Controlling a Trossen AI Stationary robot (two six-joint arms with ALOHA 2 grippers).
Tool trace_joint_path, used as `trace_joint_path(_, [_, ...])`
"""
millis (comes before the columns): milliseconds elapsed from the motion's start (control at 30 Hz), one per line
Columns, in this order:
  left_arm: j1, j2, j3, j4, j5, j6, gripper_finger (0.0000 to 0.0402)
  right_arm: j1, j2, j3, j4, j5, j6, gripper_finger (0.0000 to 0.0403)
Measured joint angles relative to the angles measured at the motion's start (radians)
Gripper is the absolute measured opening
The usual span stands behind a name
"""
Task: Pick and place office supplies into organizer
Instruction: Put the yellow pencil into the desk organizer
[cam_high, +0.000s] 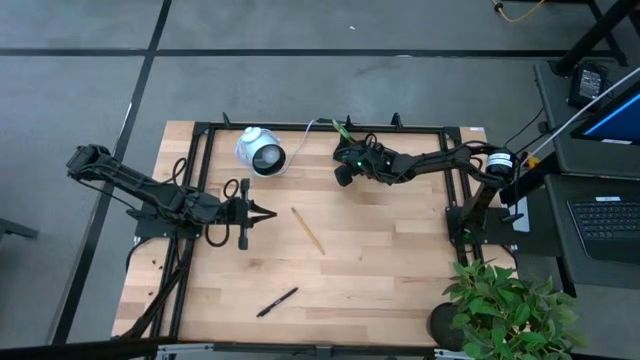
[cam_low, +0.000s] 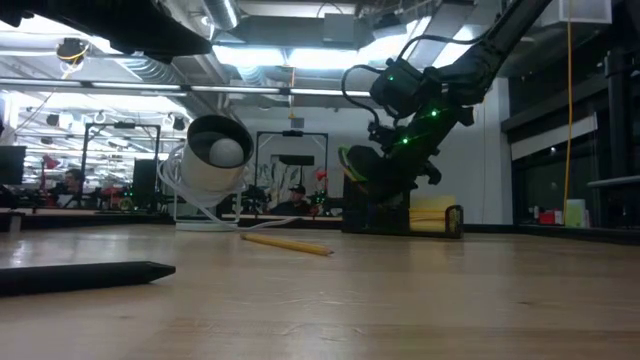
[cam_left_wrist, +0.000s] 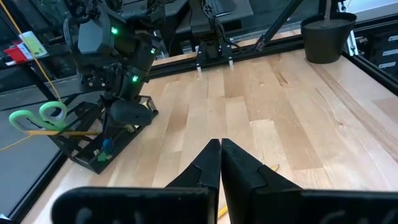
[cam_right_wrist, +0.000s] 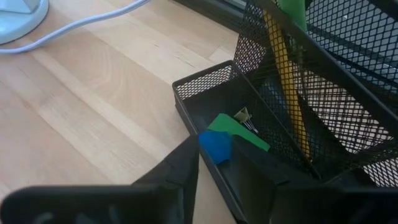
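A wooden bench (cam_high: 380, 270) stands on a grey floor (cam_high: 300, 90) crossed by dark lines. A leafy potted plant (cam_high: 505, 310) fills the frame's lower right; a laptop (cam_high: 605, 222) sits at right. Ceiling lights (cam_low: 270, 55) glow above what may be seated people (cam_low: 295, 200).
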Motion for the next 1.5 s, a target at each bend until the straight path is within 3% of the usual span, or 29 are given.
trace_joint_path(333, [0.0,0.0,0.0,0.0,0.0,0.0,0.0014,0.0,-0.001,0.005,0.025,0.0,-0.027,0.0102])
trace_joint_path(567, [0.0,0.0,0.0,0.0,0.0,-0.002,0.0022,0.0,-0.004,0.08,-0.009,-0.03,-0.077,0.0103])
trace_joint_path(800, [0.0,0.0,0.0,-0.003,0.0,-0.008,0.0022,0.005,-0.006,0.228,-0.12,-0.259,-0.079,0.0093])
trace_joint_path(1000, [0.0,0.0,0.0,-0.037,0.0,-0.01,0.0026,0.061,-0.006,0.31,-0.192,-0.534,-0.131,0.0045])
trace_joint_path(1133, [0.0,0.0,-0.001,-0.062,0.023,-0.011,0.0023,0.143,-0.006,0.312,-0.192,-0.509,-0.094,0.0007])
trace_joint_path(1300, [-0.001,0.0,-0.001,-0.069,0.082,-0.01,0.0013,0.249,-0.006,0.314,-0.195,-0.422,-0.03,0.001])
trace_joint_path(1500, [0.0,0.0,-0.001,-0.069,0.109,0.0,0.0002,0.341,0.02,0.426,-0.372,-0.288,-0.024,0.0006])
